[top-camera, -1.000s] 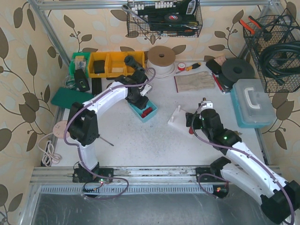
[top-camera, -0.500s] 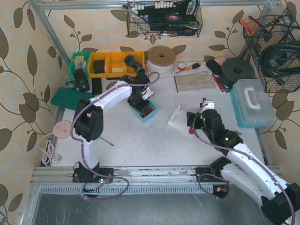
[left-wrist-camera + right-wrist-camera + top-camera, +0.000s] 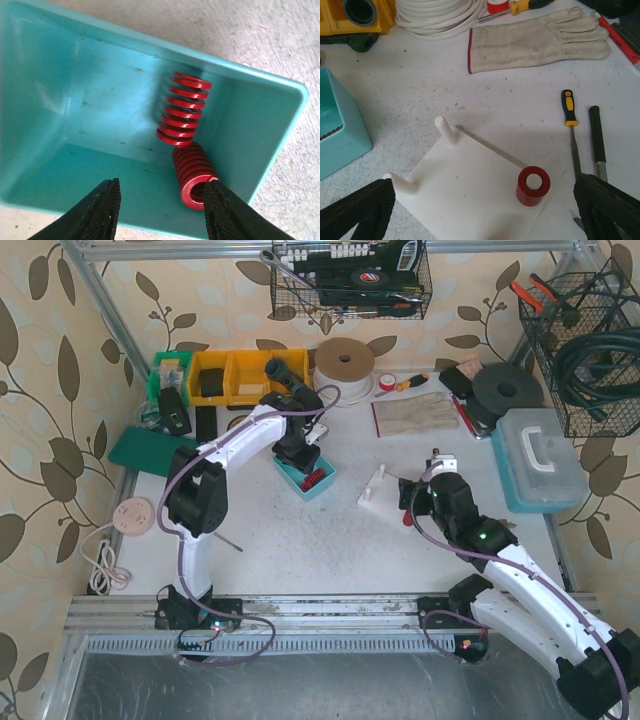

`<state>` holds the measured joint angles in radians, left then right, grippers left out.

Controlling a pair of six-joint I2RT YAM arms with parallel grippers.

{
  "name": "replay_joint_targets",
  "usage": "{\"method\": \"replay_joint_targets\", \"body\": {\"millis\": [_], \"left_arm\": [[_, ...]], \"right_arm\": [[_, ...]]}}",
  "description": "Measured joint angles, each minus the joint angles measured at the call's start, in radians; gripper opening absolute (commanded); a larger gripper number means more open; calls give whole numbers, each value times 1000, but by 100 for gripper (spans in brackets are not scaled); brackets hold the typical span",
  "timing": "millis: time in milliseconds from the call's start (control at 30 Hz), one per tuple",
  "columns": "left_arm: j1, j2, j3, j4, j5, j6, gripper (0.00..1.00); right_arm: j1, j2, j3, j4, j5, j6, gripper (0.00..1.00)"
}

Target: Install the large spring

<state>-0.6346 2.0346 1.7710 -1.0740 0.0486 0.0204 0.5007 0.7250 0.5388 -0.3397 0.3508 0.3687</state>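
A teal bin (image 3: 60, 100) holds two red springs: a wider, open-coiled spring (image 3: 183, 109) lying on the bin's floor and a tight-coiled spring (image 3: 192, 172) lying below it. Which one is the large spring I cannot tell. My left gripper (image 3: 162, 212) hangs open over the bin's near wall, holding nothing; its right finger (image 3: 235, 215) is just beside the tight-coiled spring. From above, the left gripper (image 3: 298, 453) sits over the bin (image 3: 322, 488). My right gripper (image 3: 482, 210) is open above a white peg board (image 3: 470, 190). One peg carries a small red spring (image 3: 532, 186); two pegs (image 3: 445, 131) are bare.
A work glove (image 3: 540, 37), a yellow-handled screwdriver (image 3: 570, 120) and a black-handled tool (image 3: 596, 135) lie beyond the board. A white tubing coil (image 3: 343, 365), yellow bins (image 3: 235, 375), a light blue toolbox (image 3: 540, 460) and wire baskets (image 3: 580, 340) line the back and right.
The left arm's elbow has swung right and its gripper has shifted slightly over the teal bin. The right arm has not moved.
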Motion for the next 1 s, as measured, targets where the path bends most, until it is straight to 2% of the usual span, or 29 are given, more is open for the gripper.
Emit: {"method": "replay_joint_targets", "body": {"millis": [167,333,400,567,700,867,1000], "left_arm": [[0,-72,-35,56,-49,-64,53],[21,-292,-169,177,-76,-116,48],[42,-378,-224,211,-78,-136,49],[114,-495,-364,294,-100,-186,48],[196,-527,-468,350,-76,-245,45],[298,-560,-502,378,6,-294,38],[308,-605,-512,406,71,-371,38]], "right_arm": [[0,27,24,-20,-62,-19,99],[0,154,144,-48,-146,-18,100],[0,200,182,-55,-172,-23,99],[1,342,339,-78,-264,-64,85],[21,411,392,-49,-336,-78,68],[134,510,458,-78,-344,-61,60],[241,638,623,-188,-335,-30,57]]}}
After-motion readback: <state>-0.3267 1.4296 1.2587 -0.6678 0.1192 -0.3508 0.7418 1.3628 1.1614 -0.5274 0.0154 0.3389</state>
